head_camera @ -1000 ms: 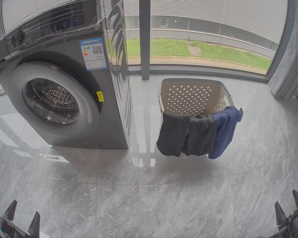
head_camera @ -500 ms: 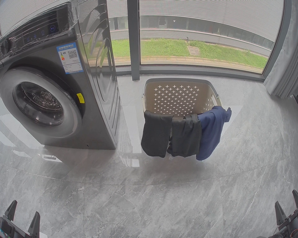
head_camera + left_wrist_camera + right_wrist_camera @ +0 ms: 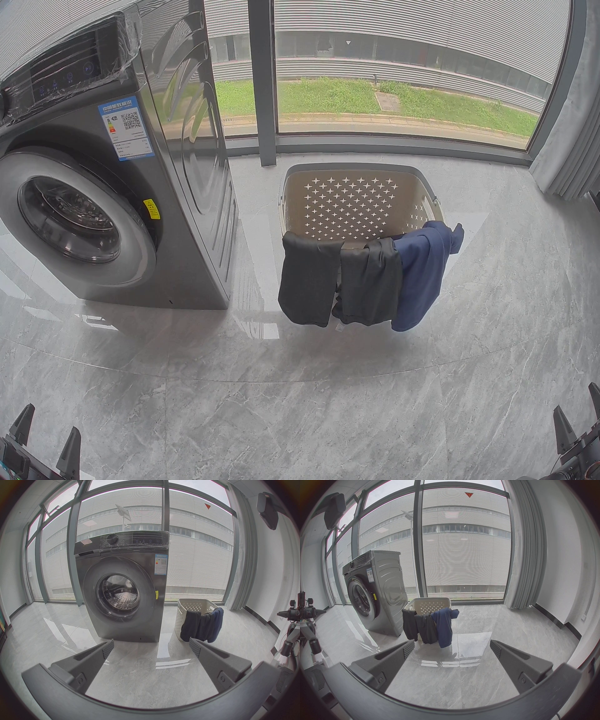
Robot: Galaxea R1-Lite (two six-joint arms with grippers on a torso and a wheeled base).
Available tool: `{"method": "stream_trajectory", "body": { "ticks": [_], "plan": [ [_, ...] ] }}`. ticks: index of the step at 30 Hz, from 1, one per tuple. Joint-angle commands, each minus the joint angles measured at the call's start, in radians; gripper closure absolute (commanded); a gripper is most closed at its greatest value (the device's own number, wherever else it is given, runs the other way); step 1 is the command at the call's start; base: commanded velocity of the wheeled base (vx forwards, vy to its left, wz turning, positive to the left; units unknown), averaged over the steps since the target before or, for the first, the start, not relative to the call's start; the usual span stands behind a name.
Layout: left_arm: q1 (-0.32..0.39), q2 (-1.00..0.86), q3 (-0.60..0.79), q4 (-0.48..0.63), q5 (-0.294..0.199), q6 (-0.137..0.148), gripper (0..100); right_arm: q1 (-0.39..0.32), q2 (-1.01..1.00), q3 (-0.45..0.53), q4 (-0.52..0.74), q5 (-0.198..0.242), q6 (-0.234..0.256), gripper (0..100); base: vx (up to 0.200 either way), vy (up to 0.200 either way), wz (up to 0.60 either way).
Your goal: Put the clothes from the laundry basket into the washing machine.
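1. Presently the left hand point(image 3: 150, 644) is held well above the floor point(image 3: 300, 406), its jaws spread wide and holding nothing; the right hand point(image 3: 451, 644) is likewise open and empty. Both are well apart from the task's things.
2. Ahead stands the laundry basket point(image 3: 356, 172), just beside the washing machine point(image 3: 181, 206) and near the window. Three clothes are draped over its near rim, side by side: a black garment point(image 3: 308, 281), a dark grey garment point(image 3: 370, 281) and a blue garment point(image 3: 422, 275), which also wraps the basket's corner.
3. Handling, as I judge it: the clothes are soft, light and limp. They will sag, trail and may snag on the rim. The best hold is probably the fold on top of the rim, where the cloth bunches thick enough for the jaws. The basket looks light too, so a sideways pull could drag or tip it.
4. The head view looks down into the basket and shows its star-pierced far wall, though the draped clothes hide its bottom.
5. The left wrist view faces the machine's front squarely: the round door point(image 3: 118, 595) is closed, drum visible behind the glass, so it likely needs opening first.
6. The right wrist view shows the clothes' hanging outer faces.
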State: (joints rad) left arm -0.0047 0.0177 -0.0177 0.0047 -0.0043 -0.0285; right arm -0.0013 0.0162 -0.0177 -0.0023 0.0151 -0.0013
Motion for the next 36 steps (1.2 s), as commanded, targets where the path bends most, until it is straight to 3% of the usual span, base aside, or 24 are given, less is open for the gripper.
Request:
{"method": "stream_trajectory", "body": {
  "ticks": [1, 30, 36],
  "plan": [
    [0.0, -0.01, 0.015, 0.0, 0.0, -0.001, 0, 0.001, -0.015, 0.018, -0.001, 0.0, 0.0, 0, 0.2, 0.0, 0.0],
    [0.0, -0.01, 0.015, 0.0, 0.0, 0.002, 0, 0.001, -0.015, 0.018, -0.001, 0.0, 0.0, 0, 0.2, 0.0, 0.0],
    [0.0, -0.01, 0.015, -0.002, 0.0, 0.002, 0, 0.0, -0.015, 0.018, -0.001, 0.0, 0.0, 0, 0.0, 0.0, 0.0]
  ]
}}
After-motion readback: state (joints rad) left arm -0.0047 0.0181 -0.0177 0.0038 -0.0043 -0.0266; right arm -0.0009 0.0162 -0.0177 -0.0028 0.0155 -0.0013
